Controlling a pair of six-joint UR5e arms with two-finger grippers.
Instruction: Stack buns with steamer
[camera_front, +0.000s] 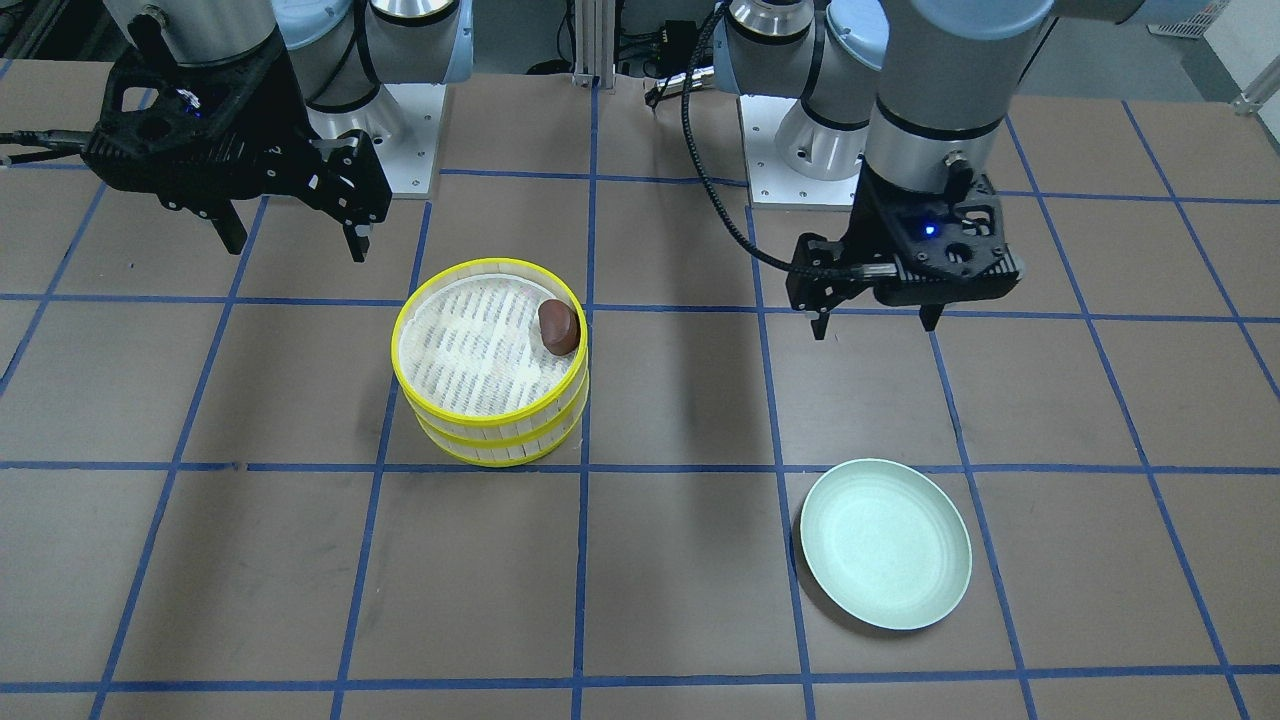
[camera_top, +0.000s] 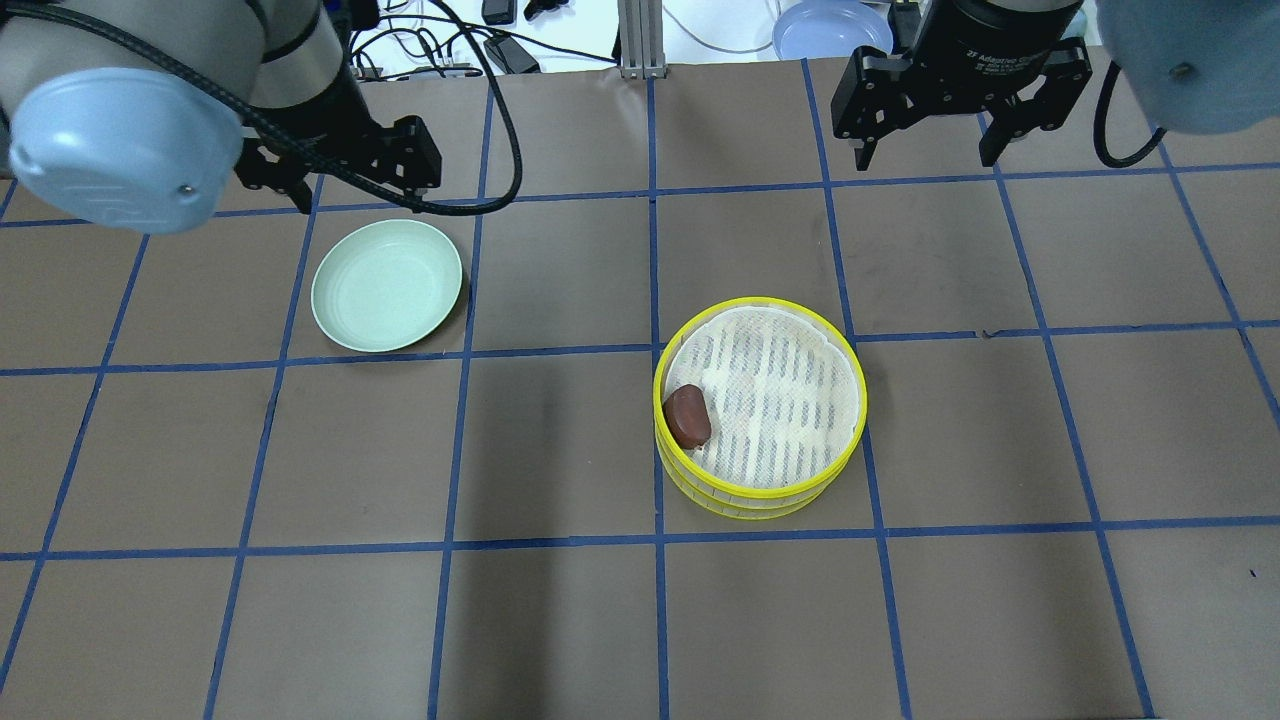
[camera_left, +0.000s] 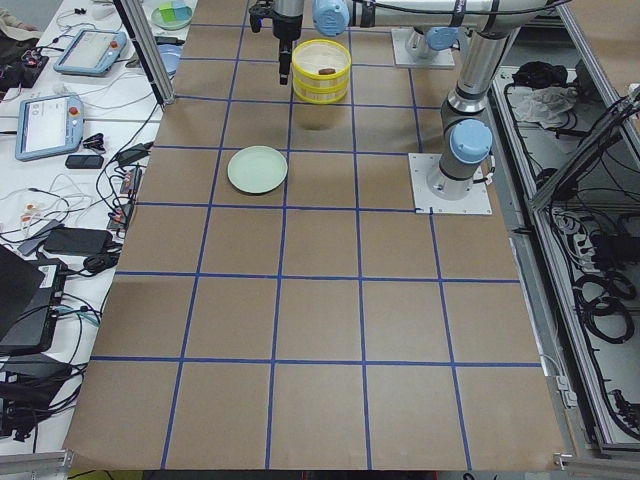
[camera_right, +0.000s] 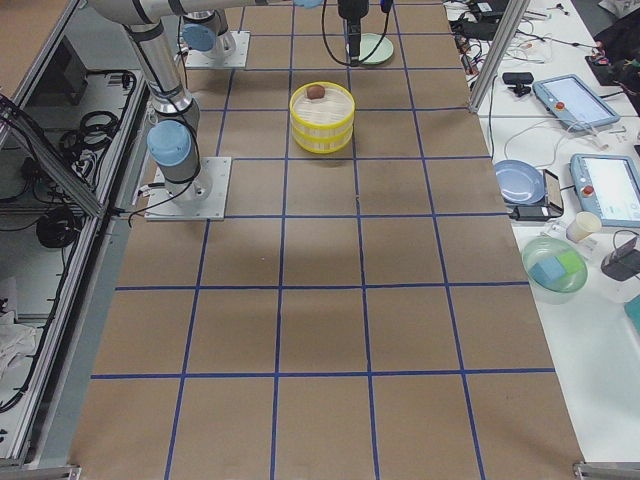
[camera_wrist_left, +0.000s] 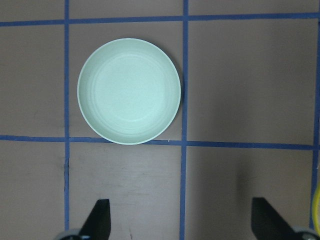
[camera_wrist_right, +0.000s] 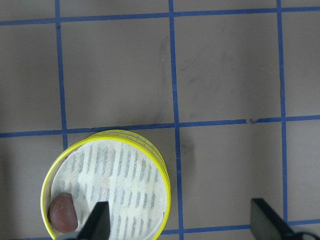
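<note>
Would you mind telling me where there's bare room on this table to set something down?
The table is bare between the green plate and the steamer stack, and along the robot's side. The plate is empty; the top tier holds only the brown bun at its rim. Tightest is under the open left claw by the plate and the open right claw.

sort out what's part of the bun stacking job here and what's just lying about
Job: two stacked steamer tiers; brown bun in the top tier.
Lying about: empty green plate; blue plate off to the side.
</note>
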